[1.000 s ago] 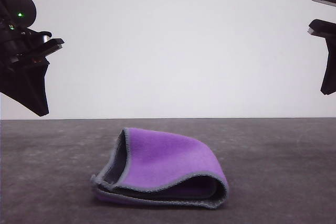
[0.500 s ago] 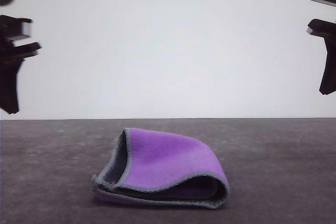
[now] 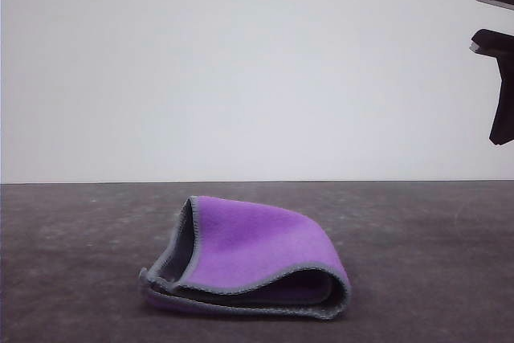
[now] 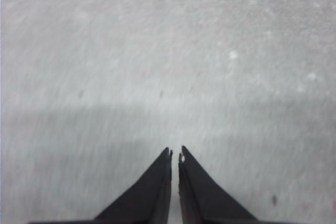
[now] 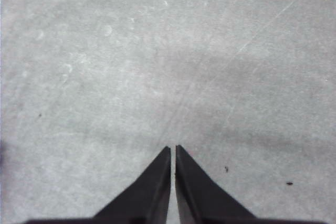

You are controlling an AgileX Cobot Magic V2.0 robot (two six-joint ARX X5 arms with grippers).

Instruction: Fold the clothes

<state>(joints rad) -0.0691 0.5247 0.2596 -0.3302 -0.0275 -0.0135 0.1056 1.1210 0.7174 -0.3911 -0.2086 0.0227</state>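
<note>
Grey, speckled table (image 3: 72, 222) spreads under a pale wall (image 3: 241, 62). Folded on it, near the middle and toward the front, lies the cloth (image 3: 249, 255): purple face up, darker grey showing inside the fold, grey stitched edging round the layers, the top flap bulging rather than flat. High at the right edge hangs the right arm (image 3: 499, 54), well apart from the cloth. Seen from its wrist, the right gripper (image 5: 172, 153) has its black fingers pressed together over bare table, holding nothing. The left gripper (image 4: 175, 156) is likewise closed and empty above blurred table.
</note>
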